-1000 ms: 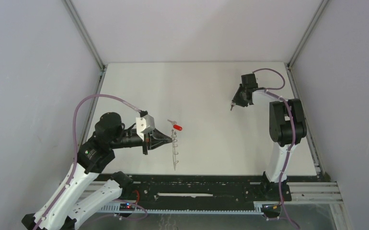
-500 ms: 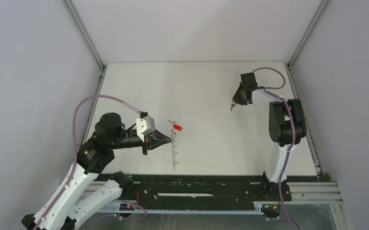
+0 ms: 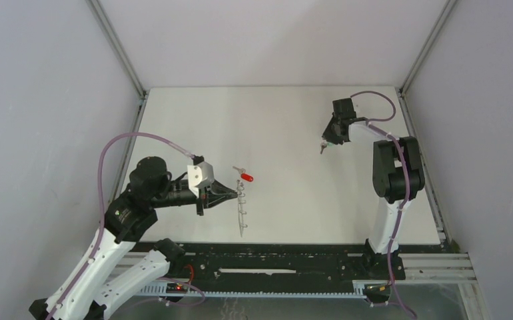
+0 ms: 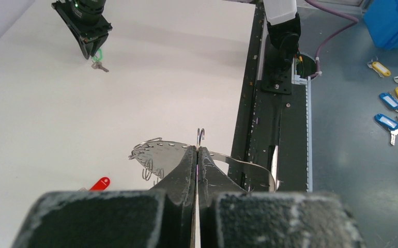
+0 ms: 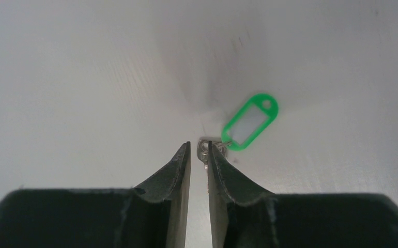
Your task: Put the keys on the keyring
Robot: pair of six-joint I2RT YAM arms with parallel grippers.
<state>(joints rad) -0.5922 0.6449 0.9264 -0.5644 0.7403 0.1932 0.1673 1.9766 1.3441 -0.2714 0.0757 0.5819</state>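
We have the left end effector closed flat on the keyring. The keyring is a metal strip with a row of small hooks, held close to the near edge of the surface, left of its middle, and 1 of its hooks stands up above the fingertips. The right end effector is toward the far right corner. Its jaws are narrowed to a slit with the metal part of the green key between them. We do not judge this a grip yet, as the jaws are still part open. The red key lies on the surface just beyond the keyring, with nothing touching it.

As we read it, the step in hand is picking up the green key from the surface. No metal is caught yet and the tag lies on the surface beyond the tips, so we should confirm the pinch before travelling. We should bring the key's hole to the open tip of one of the hooks, and approach slowly along its line. The left end effector should hold steady so the strip does not sway. Neither of the 2 keys is on the ring yet.
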